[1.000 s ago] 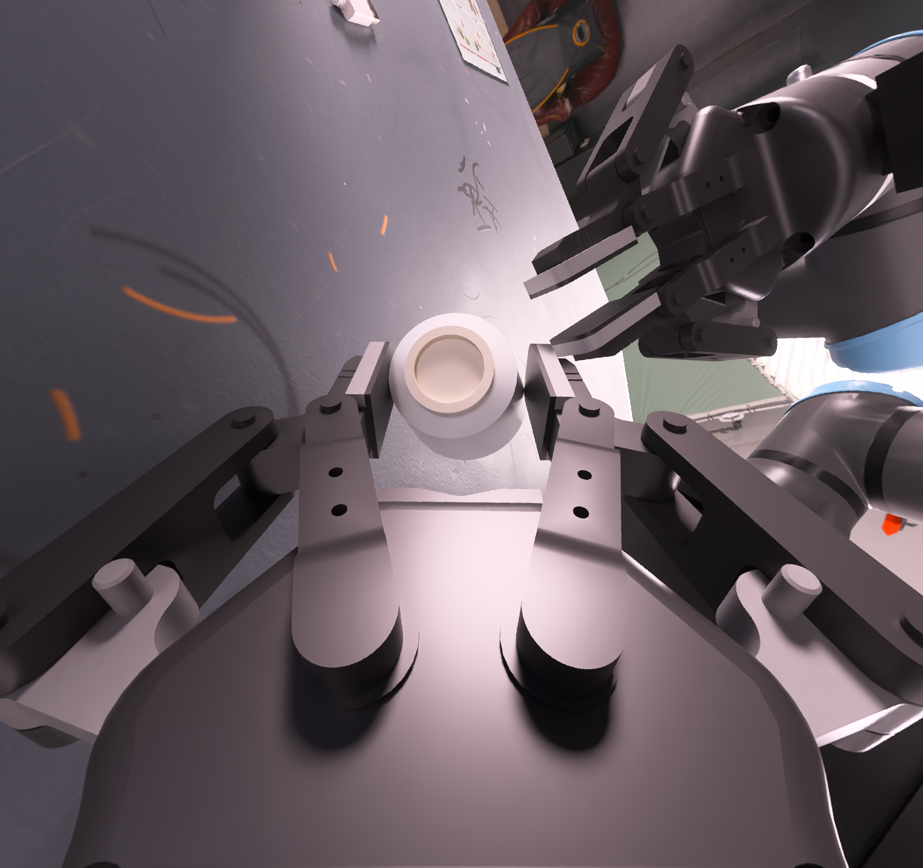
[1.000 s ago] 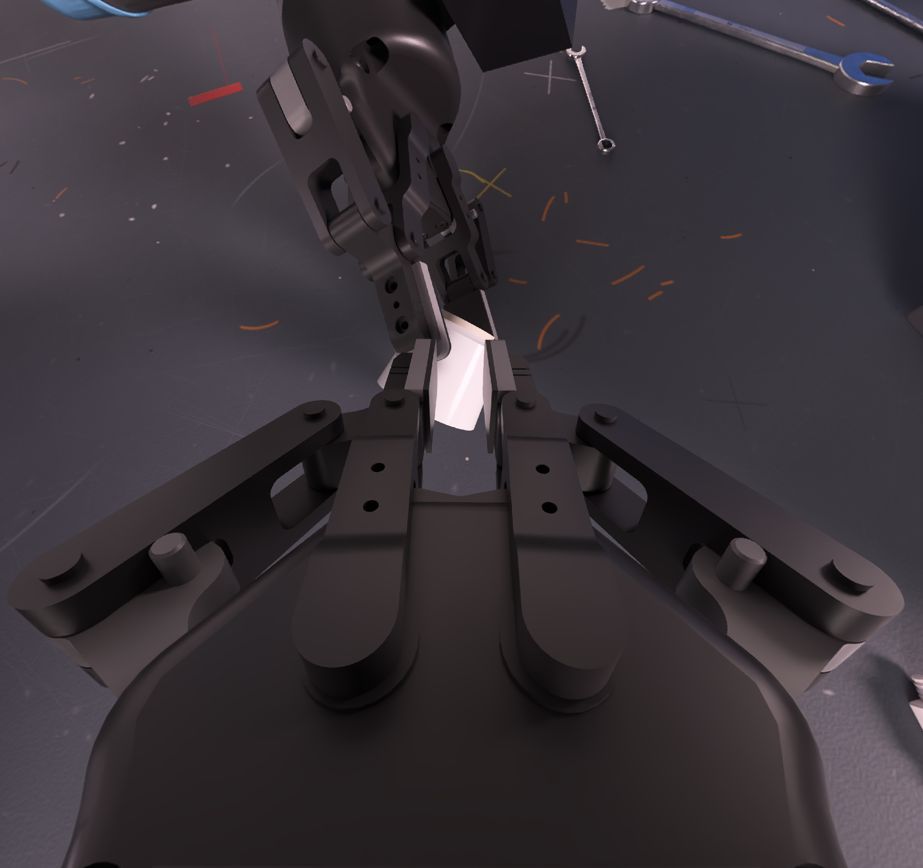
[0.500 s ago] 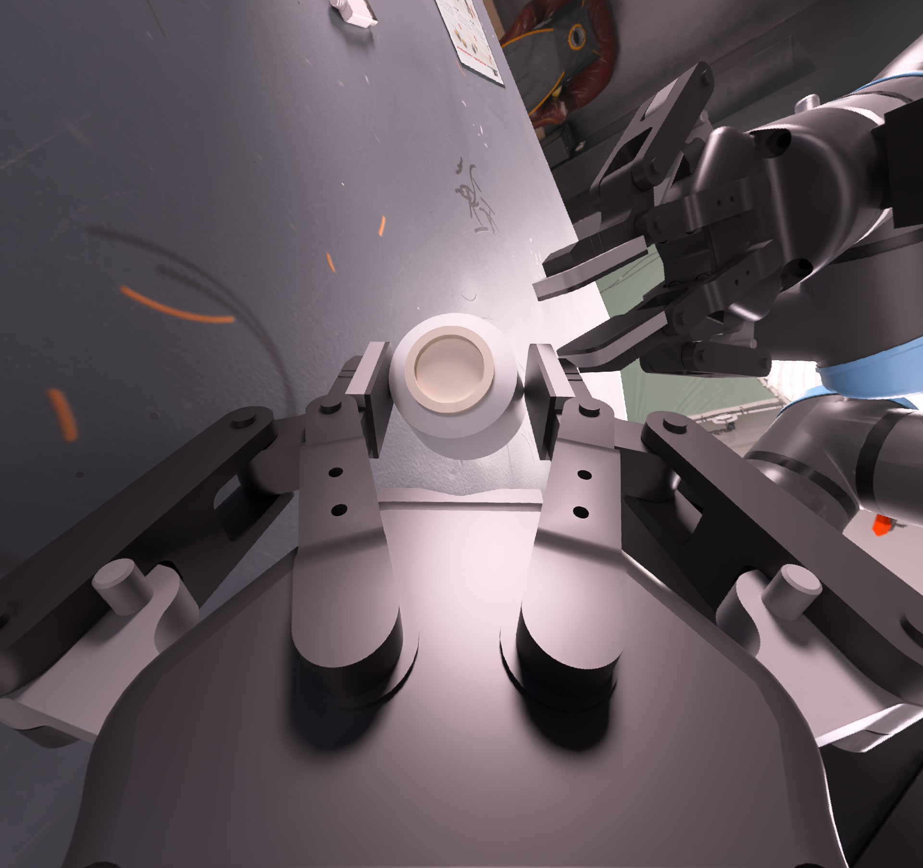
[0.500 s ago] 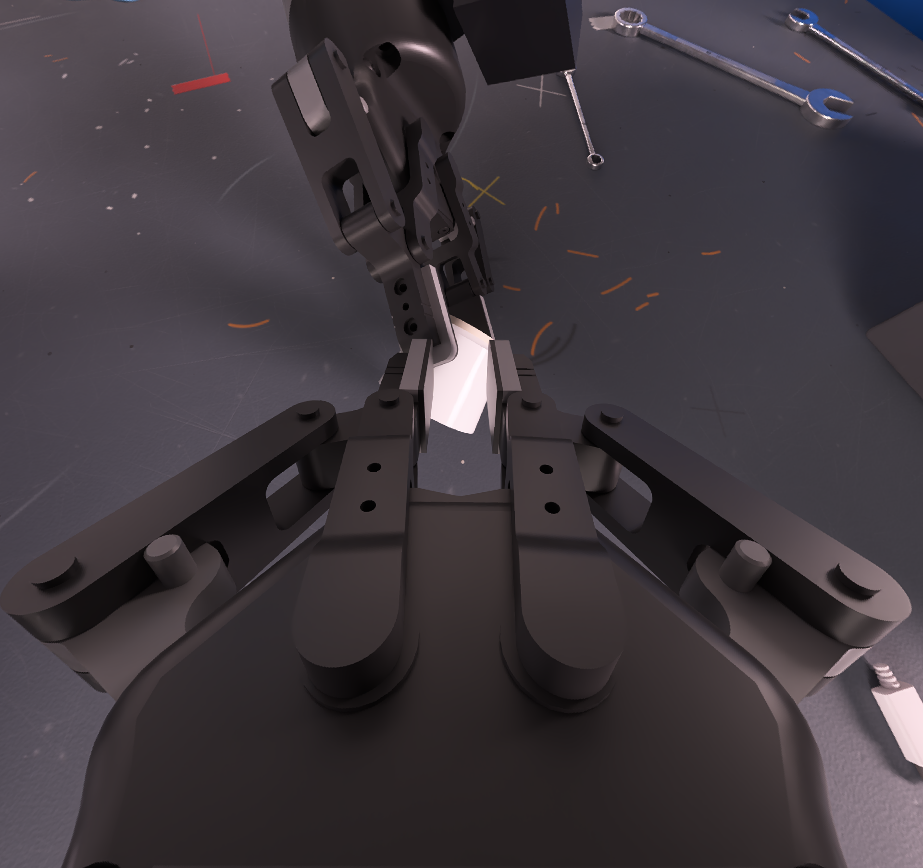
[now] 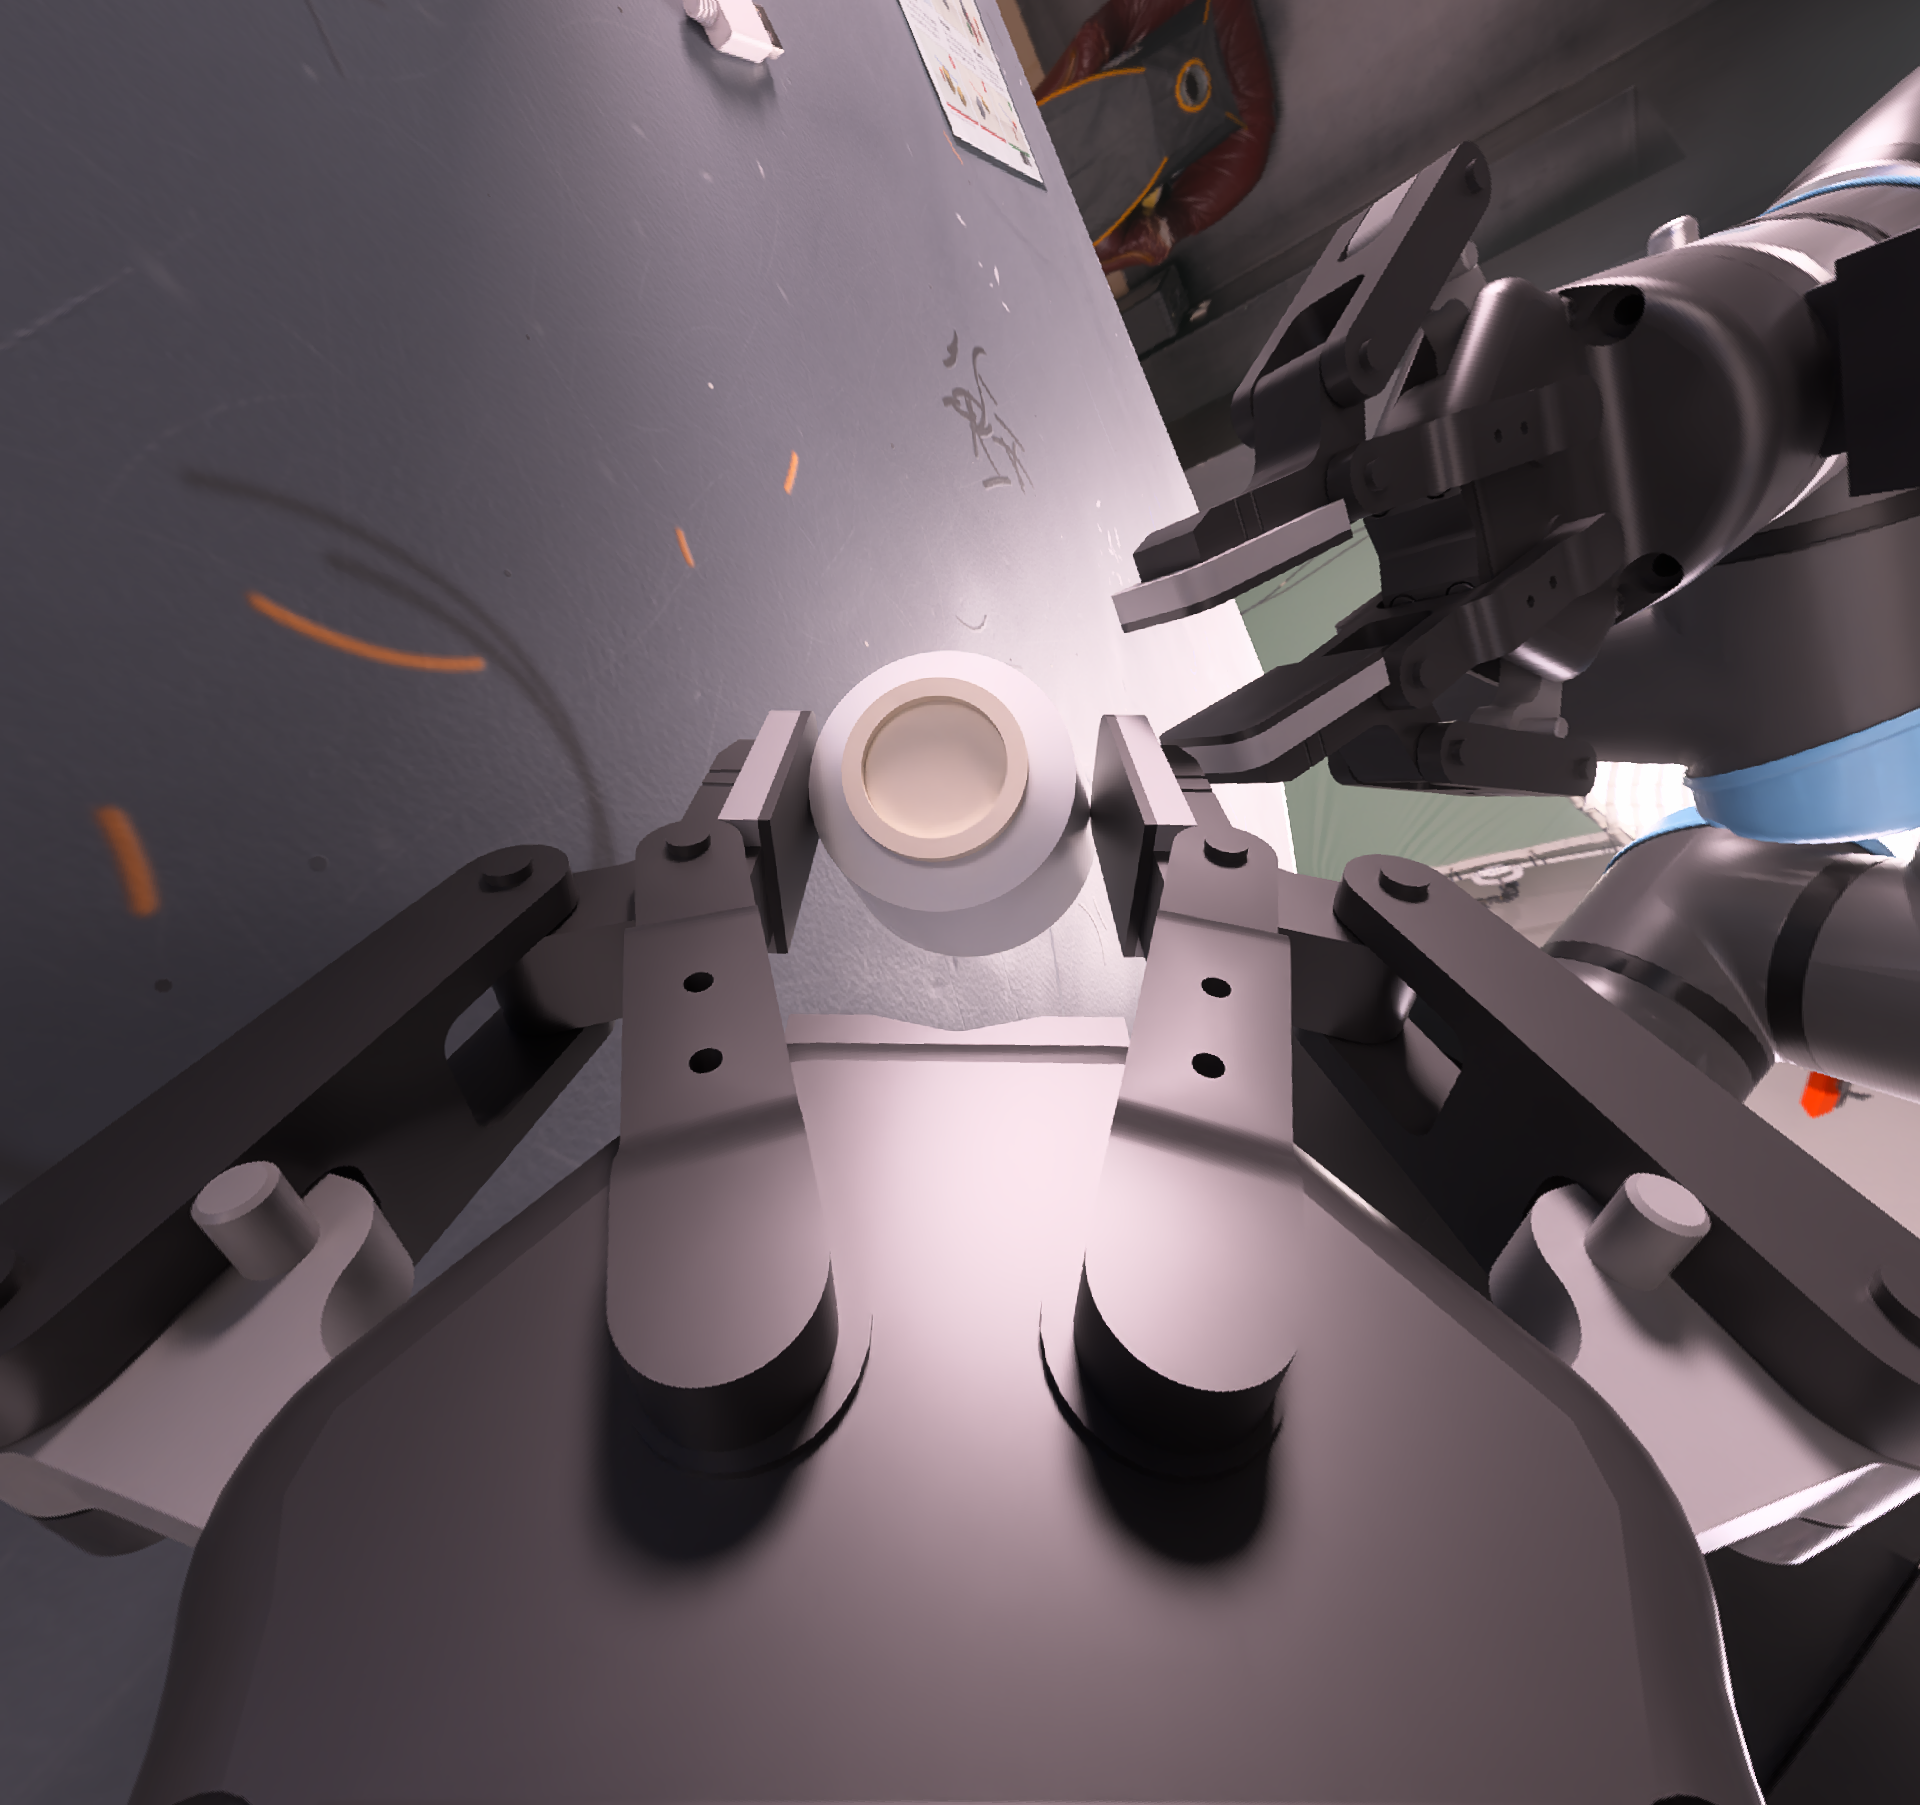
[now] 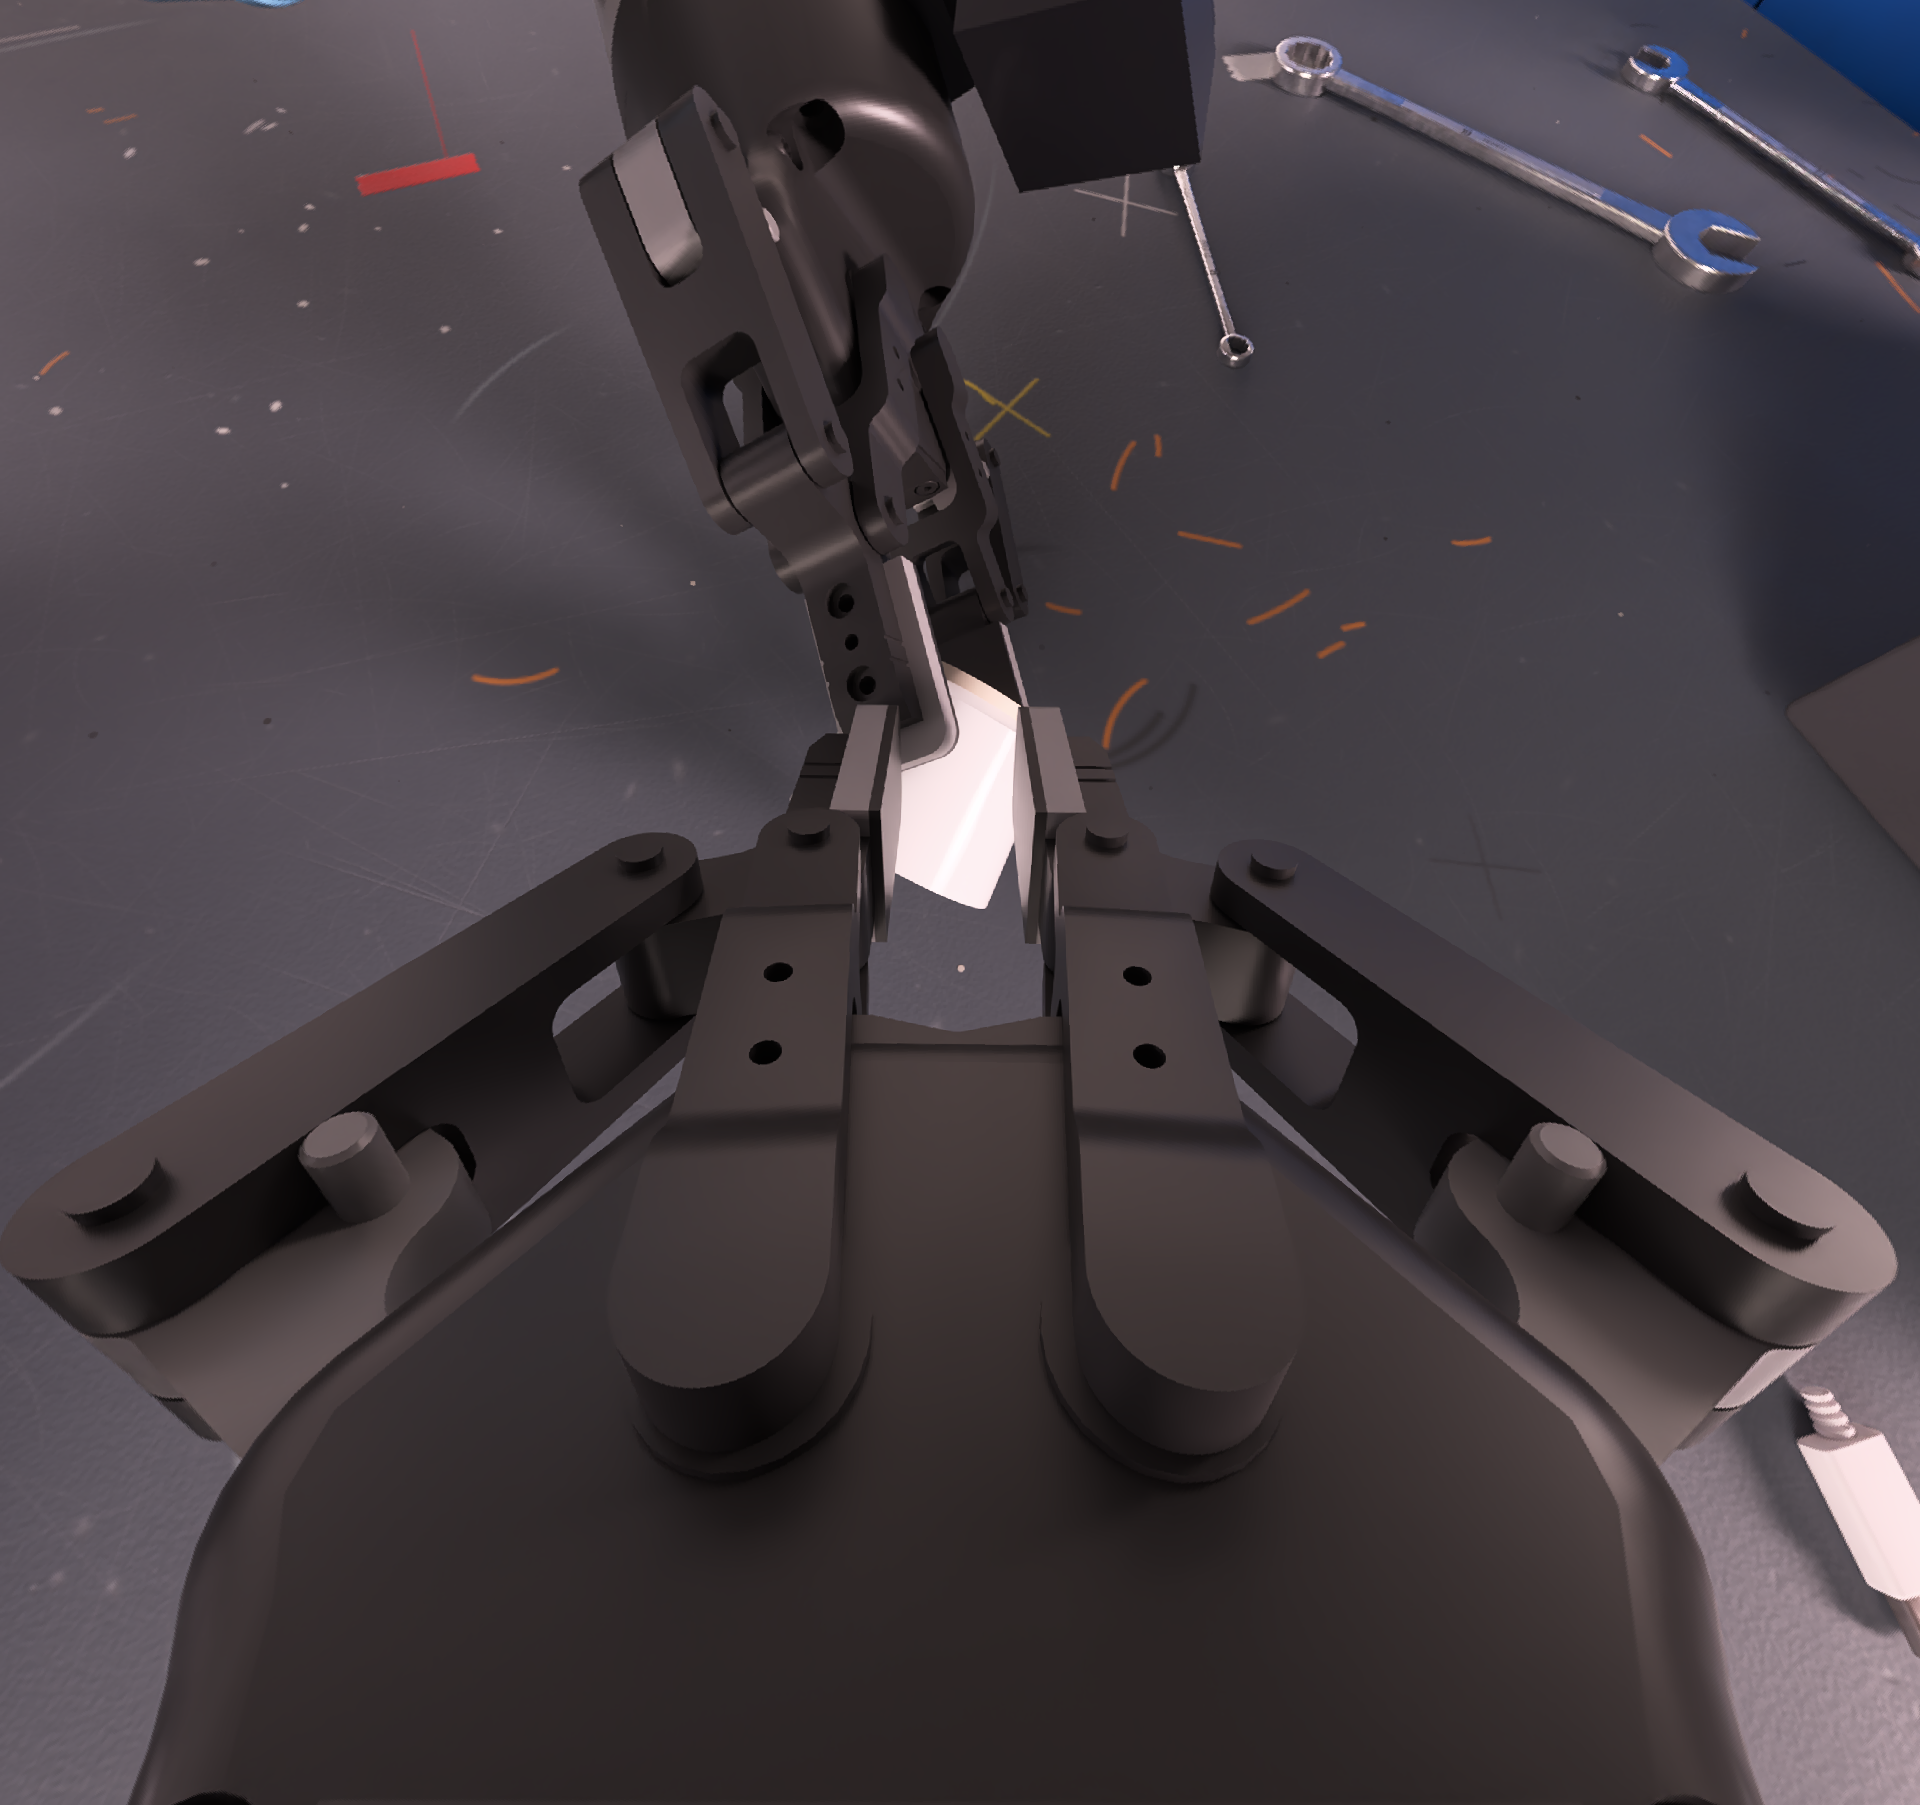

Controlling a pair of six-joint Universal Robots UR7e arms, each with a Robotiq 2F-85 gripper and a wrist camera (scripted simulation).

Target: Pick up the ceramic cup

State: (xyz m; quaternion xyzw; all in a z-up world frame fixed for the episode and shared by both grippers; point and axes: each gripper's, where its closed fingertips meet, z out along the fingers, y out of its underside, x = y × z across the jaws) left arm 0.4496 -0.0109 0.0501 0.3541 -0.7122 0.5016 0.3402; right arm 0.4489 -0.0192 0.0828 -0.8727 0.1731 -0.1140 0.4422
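Left wrist view: the left gripper (image 5: pixel 948 799) is clamped on the cup (image 5: pixel 945 805), one finger pad on each side of the white body. The cup's beige foot ring faces toward the camera, so its base points back at the lens. The cup hangs clear of the grey table (image 5: pixel 436 321). To the right of the fingers, the right gripper (image 5: pixel 1184 659) shows with its two fingers parted and nothing between them; its lower finger lies just beside the left gripper's right-hand pad, contact uncertain. Beyond the fingertips lie a small white plug (image 5: pixel 732 18) and a printed sheet (image 5: pixel 951 20).

Right wrist view: the right gripper (image 6: pixel 954 799) has its fingers apart by a narrow gap. The cup (image 6: pixel 961 825) appears through that gap, beyond the fingertips, held by the left gripper (image 6: pixel 961 685) reaching down from above. Farther beyond the fingers, to the right, lie three wrenches (image 6: pixel 1507 160). A white cable plug (image 6: pixel 1870 1537) lies beside the right linkage.
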